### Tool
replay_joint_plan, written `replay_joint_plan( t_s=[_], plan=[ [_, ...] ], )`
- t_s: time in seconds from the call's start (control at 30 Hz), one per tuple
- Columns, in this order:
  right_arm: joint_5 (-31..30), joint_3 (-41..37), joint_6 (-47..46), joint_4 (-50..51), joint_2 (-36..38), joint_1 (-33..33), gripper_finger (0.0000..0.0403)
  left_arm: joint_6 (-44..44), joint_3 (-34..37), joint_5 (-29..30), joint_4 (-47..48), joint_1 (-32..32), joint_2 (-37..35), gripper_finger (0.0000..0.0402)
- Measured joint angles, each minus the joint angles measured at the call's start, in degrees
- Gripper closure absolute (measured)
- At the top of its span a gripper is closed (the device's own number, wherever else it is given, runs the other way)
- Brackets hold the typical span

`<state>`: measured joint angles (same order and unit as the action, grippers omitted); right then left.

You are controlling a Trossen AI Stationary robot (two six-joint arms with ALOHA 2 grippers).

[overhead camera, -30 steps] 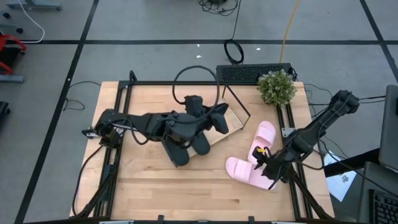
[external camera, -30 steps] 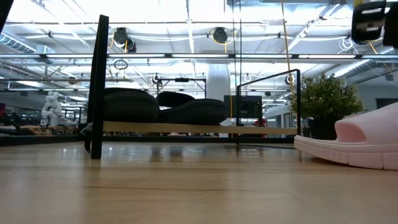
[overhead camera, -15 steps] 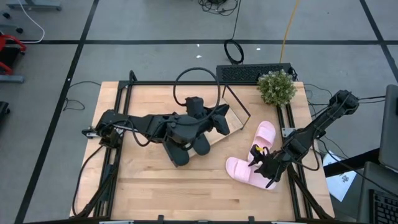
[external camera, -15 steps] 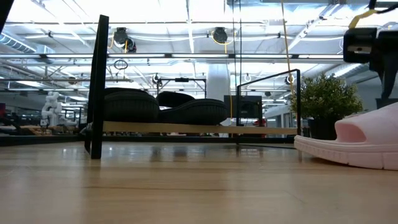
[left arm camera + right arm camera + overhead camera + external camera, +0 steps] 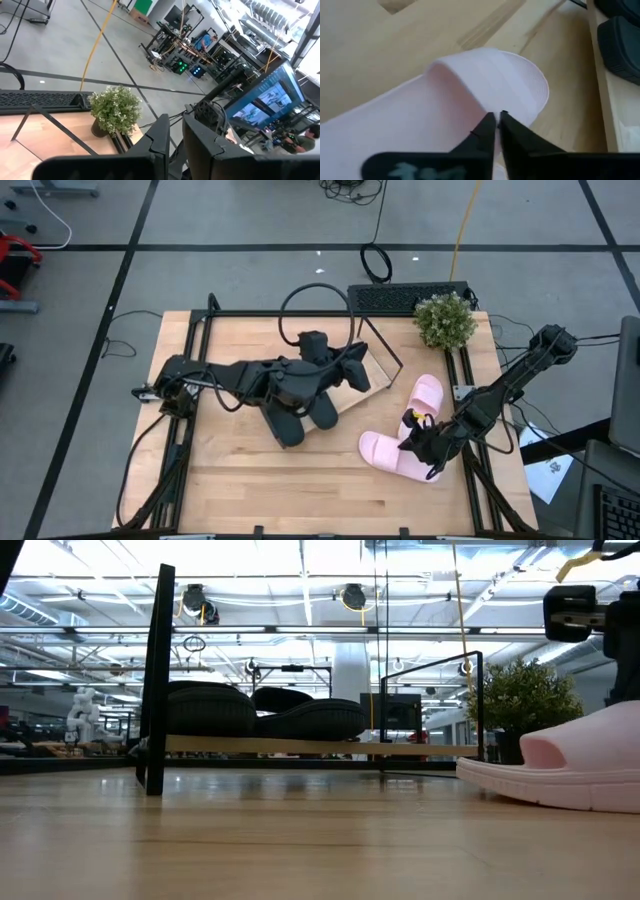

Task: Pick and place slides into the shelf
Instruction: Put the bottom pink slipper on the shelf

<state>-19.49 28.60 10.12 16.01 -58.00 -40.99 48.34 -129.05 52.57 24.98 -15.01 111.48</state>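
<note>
Comparing the last second of high-view footage, I see the right gripper [image 5: 418,446] has dropped from beside the nearer pink slide [image 5: 390,454] onto its strap end, and the slide has shifted slightly toward the table's middle. In the low view its toe [image 5: 560,768] now sits further into frame. I judge this as a nudge, with the slide staying on the table.

Right gripper state: in the right wrist view the two dark fingers [image 5: 490,131] stand almost together over the strap, with only a thin gap. I cannot confirm whether they pinch the strap edge or merely press on it.

The second pink slide [image 5: 424,395] lies just behind the first, near the potted plant [image 5: 445,319]. Both black slides [image 5: 265,712] rest on the shelf board.

The left gripper [image 5: 172,145] waits above the shelf, fingers nearly closed, holding nothing.

Materials: the pink slide looks like soft moulded foam, matte, with a finely ribbed strap and rounded toe. The shelf is a pale wooden board in a thin black metal frame.
</note>
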Motion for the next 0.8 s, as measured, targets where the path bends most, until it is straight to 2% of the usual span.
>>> replay_joint_plan(
  t_s=[0.07, 0.37, 0.43, 0.57, 0.8],
  plan=[
    [-0.1, 0.0, -0.2, -0.9, 0.0, 0.0, 0.0396, 0.0, 0.0, 0.0, 0.0, 0.2, 0.0, 0.0355],
    [0.2, 0.0, -3.4, -0.4, 0.0, 0.9, 0.037, 0.0, 0.0, 0.0, 0.0, 0.2, 0.0, 0.0355],
    [1.8, 0.0, -3.4, 0.0, 0.0, 0.7, 0.036, 0.0, 0.0, -0.1, 0.0, 0.0, 0.0, 0.0355],
    [6.0, 0.0, -3.5, 0.7, 0.2, 0.7, 0.0323, 0.0, 0.0, -0.1, 0.0, -0.1, 0.0, 0.0355],
    [2.3, 0.0, -3.5, 1.0, 0.0, 0.8, 0.0245, -0.6, 0.0, -0.1, 0.0, 0.0, -0.1, 0.0355]
  ],
)
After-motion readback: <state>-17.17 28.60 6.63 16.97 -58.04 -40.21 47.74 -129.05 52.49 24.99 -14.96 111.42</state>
